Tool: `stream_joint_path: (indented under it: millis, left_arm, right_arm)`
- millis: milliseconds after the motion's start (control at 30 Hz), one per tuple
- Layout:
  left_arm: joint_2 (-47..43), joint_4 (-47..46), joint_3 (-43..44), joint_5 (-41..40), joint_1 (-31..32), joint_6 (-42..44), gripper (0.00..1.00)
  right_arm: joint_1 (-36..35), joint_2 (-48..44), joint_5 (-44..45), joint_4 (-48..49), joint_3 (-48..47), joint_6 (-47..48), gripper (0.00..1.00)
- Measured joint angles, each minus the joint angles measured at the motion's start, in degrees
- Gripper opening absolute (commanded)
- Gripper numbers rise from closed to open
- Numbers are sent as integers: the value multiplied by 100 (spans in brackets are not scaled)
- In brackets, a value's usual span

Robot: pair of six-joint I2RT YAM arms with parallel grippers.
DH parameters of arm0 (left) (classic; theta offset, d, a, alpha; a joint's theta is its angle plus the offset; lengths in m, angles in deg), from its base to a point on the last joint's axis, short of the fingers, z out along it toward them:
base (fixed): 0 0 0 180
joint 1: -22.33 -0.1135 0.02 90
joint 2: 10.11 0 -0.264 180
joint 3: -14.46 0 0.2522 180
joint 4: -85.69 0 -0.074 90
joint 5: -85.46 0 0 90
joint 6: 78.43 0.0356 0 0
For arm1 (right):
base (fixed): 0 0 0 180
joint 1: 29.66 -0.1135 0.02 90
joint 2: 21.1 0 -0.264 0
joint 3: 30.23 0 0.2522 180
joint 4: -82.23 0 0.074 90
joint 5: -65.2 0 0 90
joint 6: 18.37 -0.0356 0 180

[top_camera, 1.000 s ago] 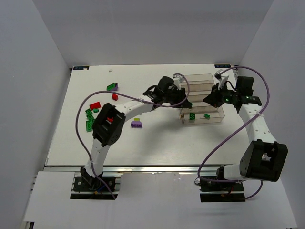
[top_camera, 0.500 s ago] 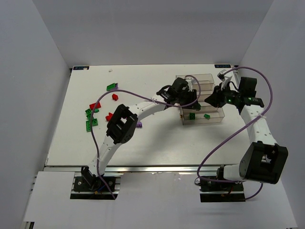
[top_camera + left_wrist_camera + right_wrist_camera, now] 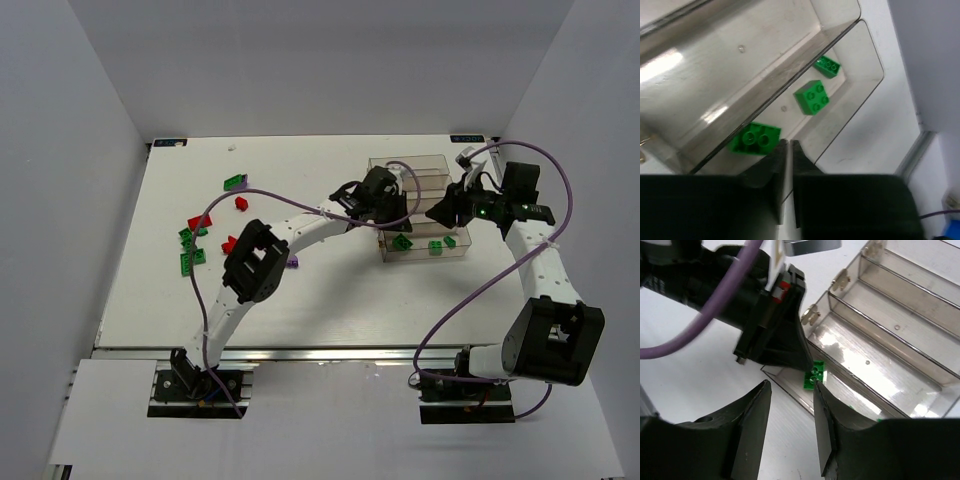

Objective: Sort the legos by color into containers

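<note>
The containers [image 3: 420, 170] are a row of clear bins at the table's right. Three green legos [image 3: 401, 242] [image 3: 437, 247] [image 3: 449, 240] lie in the nearest bin, and the left wrist view shows them too [image 3: 756, 138] [image 3: 811, 97] [image 3: 827, 66]. My left gripper [image 3: 392, 226] [image 3: 789, 142] hangs over that bin's left end, shut, with nothing between its fingers. My right gripper [image 3: 440, 213] [image 3: 791, 385] hovers above the bins, open and empty. It looks down on one green brick [image 3: 814, 375] beside the left gripper's black body [image 3: 770, 335].
Loose legos lie on the table's left half: green ones [image 3: 235, 182] [image 3: 190, 258], red ones [image 3: 241, 203] [image 3: 196, 221] and a purple one [image 3: 291, 262] beside the left arm. Purple cables loop over both arms.
My left arm shifted slightly right over the bins. My right gripper opened, and a third green brick now lies at the right end of the nearest bin.
</note>
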Motion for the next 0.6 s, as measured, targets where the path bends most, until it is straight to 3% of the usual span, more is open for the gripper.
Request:
stream_joint_path:
  millis: [100, 200, 233, 300, 367, 433, 600]
  left_arm:
    - [-669, -2, -839, -367, -66, 94, 1]
    - [-1904, -144, -2208, -691, -310, 66, 5]
    - [-2446, -166, -2736, -758, -490, 26, 17]
    - [-3541, -258, -3683, -898, -1005, -83, 31]
    - [-4583, -173, -4385, -1108, -1779, -236, 55]
    - [-5635, -90, -5064, -1628, -3108, -376, 78]
    - [-5783, 1344, -5825, -2295, -4863, -234, 80]
  right_arm:
    - [2, 39, -271, -284, -76, 304, 45]
    - [-46, 229, -570, -734, -350, 715, 45]
    - [-90, 304, -627, -857, -444, 835, 45]
    - [-223, 420, -671, -1034, -568, 1049, 46]
    - [-444, 474, -662, -1161, -590, 1211, 46]
    - [-966, 496, -560, -1290, -590, 1342, 47]
    - [-1779, 944, -219, -1147, -664, 1088, 51]
